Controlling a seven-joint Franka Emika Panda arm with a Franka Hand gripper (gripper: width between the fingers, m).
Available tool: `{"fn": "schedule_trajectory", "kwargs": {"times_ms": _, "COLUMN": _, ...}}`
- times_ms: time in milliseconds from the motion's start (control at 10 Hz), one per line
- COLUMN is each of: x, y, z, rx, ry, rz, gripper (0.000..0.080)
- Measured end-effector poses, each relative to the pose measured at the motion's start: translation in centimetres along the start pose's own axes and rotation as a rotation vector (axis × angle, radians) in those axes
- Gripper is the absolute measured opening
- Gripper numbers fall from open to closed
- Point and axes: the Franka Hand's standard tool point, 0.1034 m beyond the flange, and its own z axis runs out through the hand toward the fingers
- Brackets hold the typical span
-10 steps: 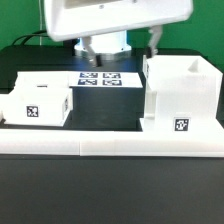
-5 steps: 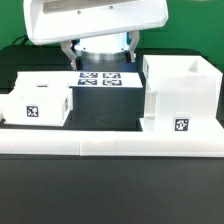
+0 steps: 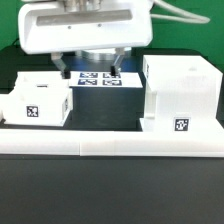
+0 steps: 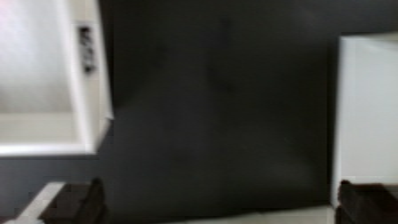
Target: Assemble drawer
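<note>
On the desk (image 3: 110, 110): a black surface carries the white drawer parts, a marker board and a long rail.
Drawer casing (image 3: 180, 90): a large hollow white cube stands upright with its top open on the exterior view's right. It has a black-and-white tag low on its near face and sits just behind the rail.
Small tray (image 3: 35, 100): a lower white box sits on the exterior view's left with a square tag on its near face. It is well apart from the drawer casing, with bare desk between them.
Marker board (image 3: 98, 78): flat and white with several tags, it lies toward the back between the two drawer parts, partly hidden by the arm.
Rail (image 3: 110, 145): long, low and white, it runs across the front from edge to edge.
Arm housing (image 3: 88, 25): a broad white body fills the top of the exterior view and hangs over the marker board.
End effector (image 3: 92, 72): two dark fingers are spread wide apart with nothing between them. It touches neither drawer part.
Wrist view: dark fingertips (image 4: 71, 200) show at both sides, with bare desk between. A white piece lies to each side, too blurred to tell which is which.
</note>
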Motion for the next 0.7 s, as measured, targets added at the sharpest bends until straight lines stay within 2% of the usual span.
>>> {"fn": "schedule_trajectory", "kwargs": {"times_ms": 200, "x": -0.8, "y": 1.7, "z": 0.6, "rx": -0.006, "ry": -0.005, "rz": -0.054, "gripper": 0.0649}}
{"fn": "schedule_trajectory", "kwargs": {"times_ms": 600, "x": -1.0, "y": 1.8, "z": 0.7, "rx": -0.005, "ry": -0.008, "rz": -0.045, "gripper": 0.0649}}
{"fn": "schedule_trajectory", "kwargs": {"times_ms": 700, "x": -1.6, "y": 2.4, "z": 1.5, "rx": -0.005, "ry": -0.022, "rz": -0.028, "gripper": 0.0649}}
